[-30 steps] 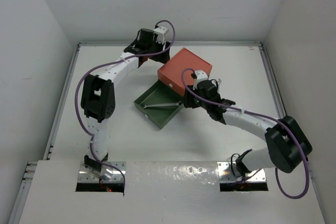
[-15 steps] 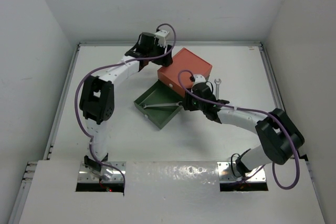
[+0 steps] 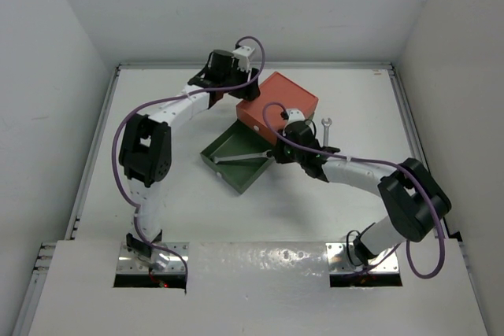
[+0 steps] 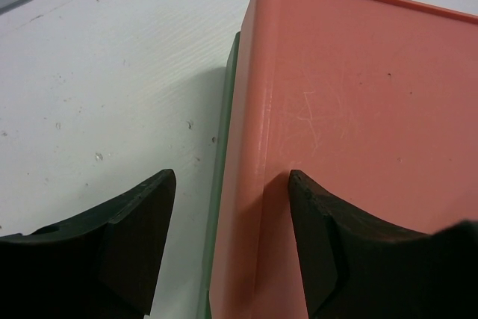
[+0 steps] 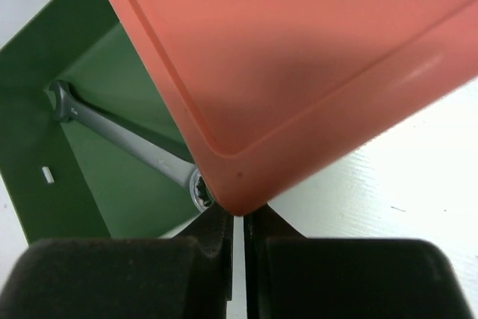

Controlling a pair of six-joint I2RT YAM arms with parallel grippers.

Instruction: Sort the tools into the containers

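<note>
The orange-red box (image 3: pixel 277 102) lies flat with one side overlapping the open dark green box (image 3: pixel 233 159). One silver wrench (image 3: pixel 241 158) lies inside the green box; it also shows in the right wrist view (image 5: pixel 127 143). A second silver wrench (image 3: pixel 327 127) lies on the table right of the orange box. My left gripper (image 4: pixel 231 211) is open and straddles the orange box's edge (image 4: pixel 254 184) at its far left corner (image 3: pixel 239 90). My right gripper (image 5: pixel 237 222) is shut, its tips at the orange box's near corner (image 5: pixel 243 192). No black rod tools are in view.
White walls ring the table on three sides. A metal rail (image 3: pixel 398 92) runs along the right edge. Purple cables (image 3: pixel 120 155) loop off both arms. A small white piece (image 5: pixel 48 175) sits on the green box's inner wall.
My right gripper has closed at the orange box's near corner. My left gripper has shifted slightly right onto the orange box's edge.
</note>
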